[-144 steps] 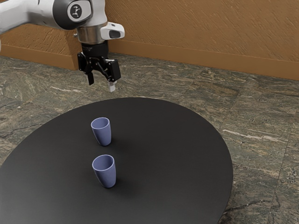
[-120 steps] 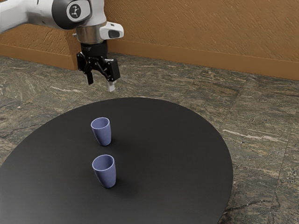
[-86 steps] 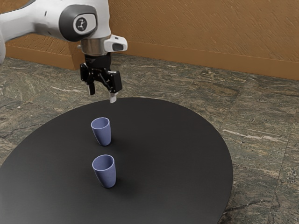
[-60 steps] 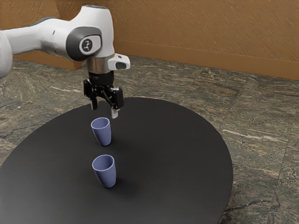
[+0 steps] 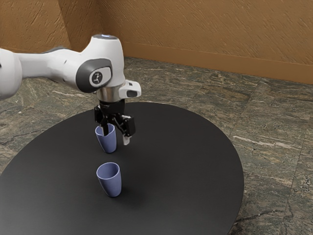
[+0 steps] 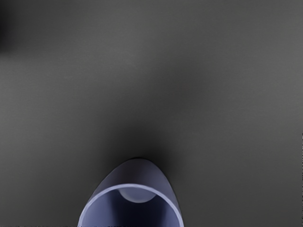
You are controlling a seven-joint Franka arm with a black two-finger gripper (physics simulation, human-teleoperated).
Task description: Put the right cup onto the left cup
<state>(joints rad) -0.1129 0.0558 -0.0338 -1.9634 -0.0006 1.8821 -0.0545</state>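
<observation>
Blue farther cup (image 5: 108, 143), rim partly hidden in the exterior view behind parted, empty fingers (image 5: 126, 140).

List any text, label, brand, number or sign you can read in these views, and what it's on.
Readable words, brands or numbers: none.
Small dark emblem on the arm's round joint cover: too small to read.
Bluish mark on the arm's top: too small to read.
Farther cup and nearer cup: no lettering on the sides shown.

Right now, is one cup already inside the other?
No, the far cup and the near cup stand apart, each upright on the table.
</observation>
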